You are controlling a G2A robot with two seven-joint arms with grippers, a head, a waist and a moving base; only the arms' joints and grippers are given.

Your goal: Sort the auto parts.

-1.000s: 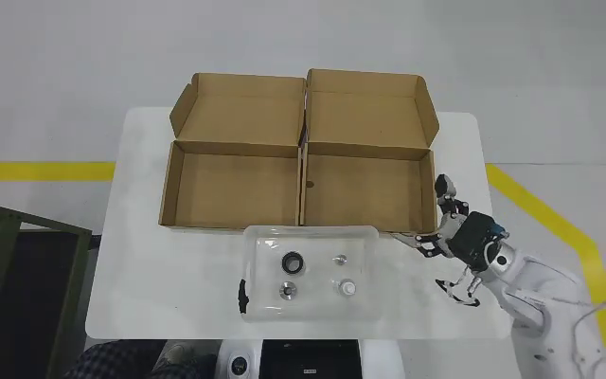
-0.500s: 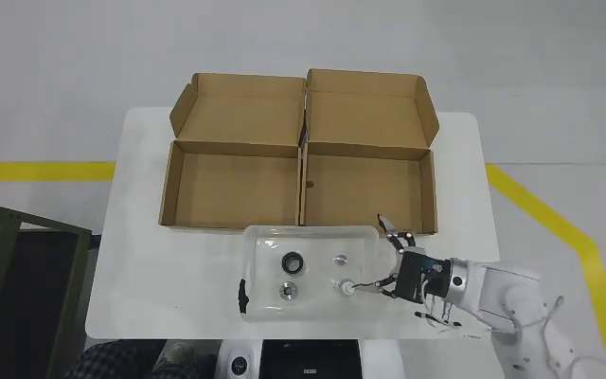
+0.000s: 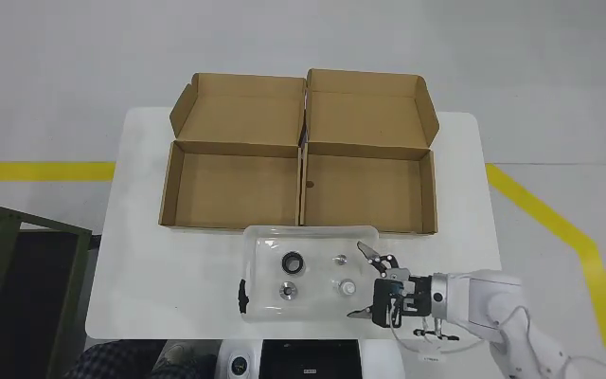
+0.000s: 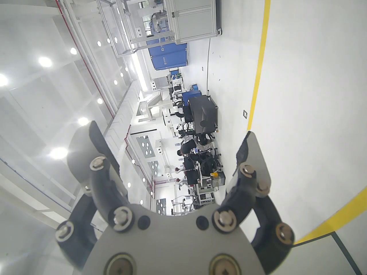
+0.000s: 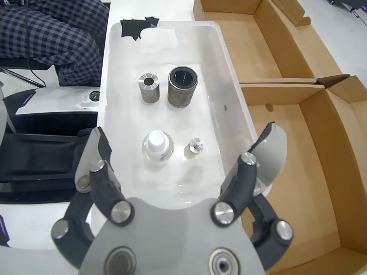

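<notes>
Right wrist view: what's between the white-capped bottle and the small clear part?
Bare bin floor only; white-capped bottle and small clear part stand apart, right wrist view.

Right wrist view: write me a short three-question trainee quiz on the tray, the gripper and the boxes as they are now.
1. Multiple choice: how many parts stand in the white tray? A) two B) four C) six
2. True or false: the right gripper is shut on a part.
3. Fill the gap: the two cardboard boxes beside the tray are both ____.
Key: 1 B; 2 false, its jaws stand open over the near end of the tray and hold nothing; 3 empty.
</notes>
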